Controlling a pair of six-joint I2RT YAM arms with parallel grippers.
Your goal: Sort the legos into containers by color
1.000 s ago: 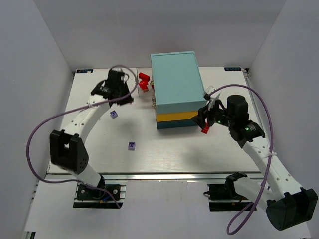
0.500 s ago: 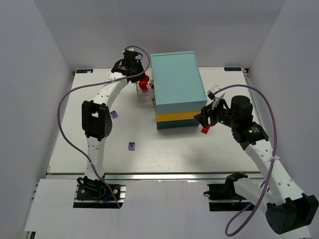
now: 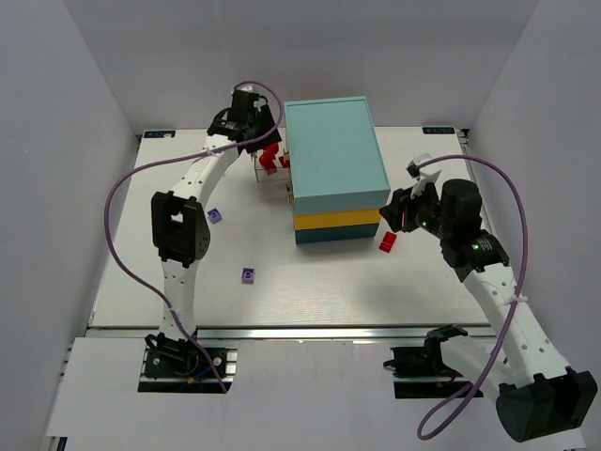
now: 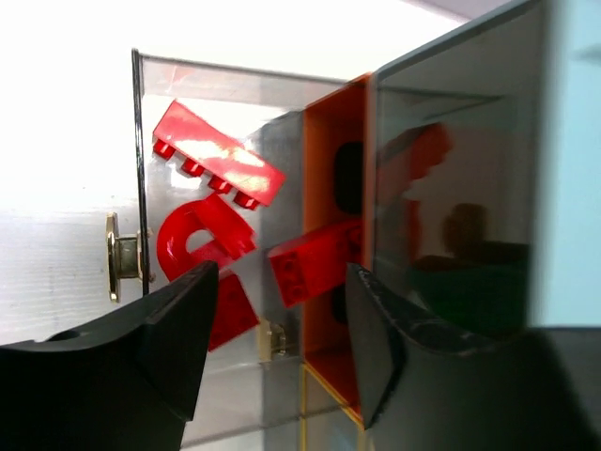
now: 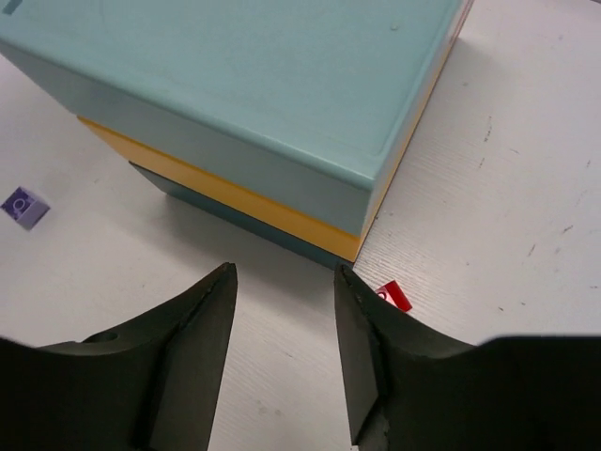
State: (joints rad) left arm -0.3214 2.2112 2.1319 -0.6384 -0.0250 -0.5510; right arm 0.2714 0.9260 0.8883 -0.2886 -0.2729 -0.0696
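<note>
A clear drawer (image 4: 139, 169) is pulled out of the left side of the boxy teal-and-yellow cabinet (image 3: 333, 160). It holds several red legos (image 4: 216, 155), which also show from above as red legos (image 3: 270, 160). My left gripper (image 3: 261, 141) hovers right over this drawer. In the wrist view the left gripper (image 4: 282, 310) is open, with a red brick (image 4: 315, 263) just beyond its tips. My right gripper (image 3: 402, 216) is open beside the cabinet's near right corner. A small red lego (image 3: 386, 242) lies on the table just below it, next to the right finger (image 5: 376, 348).
Two purple legos lie on the table's left half, one (image 3: 215, 216) near the left arm and another (image 3: 248, 274) closer to the front. The cabinet (image 5: 244, 103) fills the space ahead of the right gripper (image 5: 285, 272). White walls surround the table.
My left gripper swung from the table's left side up to the pulled-out drawer and its jaws opened wide. The right gripper drew back to the right, uncovering the red lego on the table.
</note>
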